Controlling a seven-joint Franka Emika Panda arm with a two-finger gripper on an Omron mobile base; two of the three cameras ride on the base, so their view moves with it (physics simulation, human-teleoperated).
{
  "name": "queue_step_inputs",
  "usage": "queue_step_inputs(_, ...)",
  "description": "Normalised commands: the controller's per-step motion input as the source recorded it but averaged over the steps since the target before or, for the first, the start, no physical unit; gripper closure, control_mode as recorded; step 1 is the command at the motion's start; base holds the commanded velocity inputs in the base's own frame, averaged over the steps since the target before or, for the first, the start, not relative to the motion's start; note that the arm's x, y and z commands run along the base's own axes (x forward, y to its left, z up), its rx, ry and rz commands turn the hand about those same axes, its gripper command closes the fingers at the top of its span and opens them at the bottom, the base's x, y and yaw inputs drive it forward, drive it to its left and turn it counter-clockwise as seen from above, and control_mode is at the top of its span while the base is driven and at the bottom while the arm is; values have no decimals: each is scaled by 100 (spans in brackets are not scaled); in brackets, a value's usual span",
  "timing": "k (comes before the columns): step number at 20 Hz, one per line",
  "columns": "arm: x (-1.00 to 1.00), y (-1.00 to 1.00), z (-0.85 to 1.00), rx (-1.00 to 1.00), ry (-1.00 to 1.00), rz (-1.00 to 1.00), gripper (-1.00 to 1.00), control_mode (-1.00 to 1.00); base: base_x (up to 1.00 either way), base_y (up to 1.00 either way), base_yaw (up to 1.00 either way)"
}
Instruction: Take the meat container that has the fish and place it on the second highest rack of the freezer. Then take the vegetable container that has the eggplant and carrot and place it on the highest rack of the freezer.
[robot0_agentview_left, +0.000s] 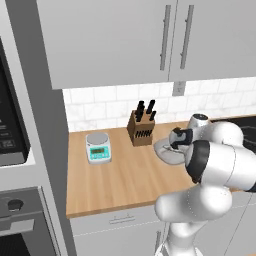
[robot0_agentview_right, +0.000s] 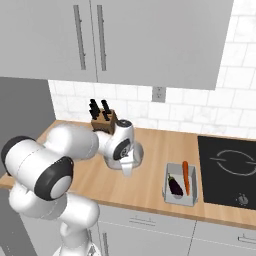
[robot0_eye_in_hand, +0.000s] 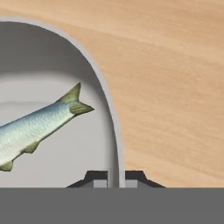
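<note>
End effector is clamped on the rim of the grey bowl: in the hand view one dark fingertip sits inside the wall and one outside, both tight against it. Fish lies inside the bowl on its floor, tail toward the gripped wall, silvery body with green fins. It doesn't touch the rim.

Right base view: arm reaches from lower left over the wooden worktop, hand pointing down at the bowl, which sits mid-worktop, mostly hidden by the wrist. Left base view shows the same bowl under the gripper.

Near front edge of the worktop, right of the bowl and apart from it: grey rectangular tray holding the eggplant on its left side and the carrot on its right, side by side, both lengthwise in the tray. Black cooktop just right of the tray.

Further back: kitchen scale with teal panel, left of the bowl, well apart. Knife block against the tiled wall, behind the bowl. Wall outlet above the worktop. Grey upper cabinets with bar handles overhead. Built-in oven column at far left of the left base view.
</note>
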Motion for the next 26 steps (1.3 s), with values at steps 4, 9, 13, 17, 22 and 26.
queue_step_inputs(4,-30,13,94,0,-2,-7,100,-100,0,0,0)
queue_step_inputs(9,-47,8,89,0,-1,-12,100,-100,0,0,0)
queue_step_inputs(13,-65,9,46,1,2,-15,100,-100,0,0,0)
queue_step_inputs(17,-60,46,47,0,0,-11,100,-100,0,0,0)
queue_step_inputs(22,-79,58,36,1,0,0,100,-100,0,0,0)
queue_step_inputs(26,-79,69,36,1,-4,1,100,-100,0,0,0)
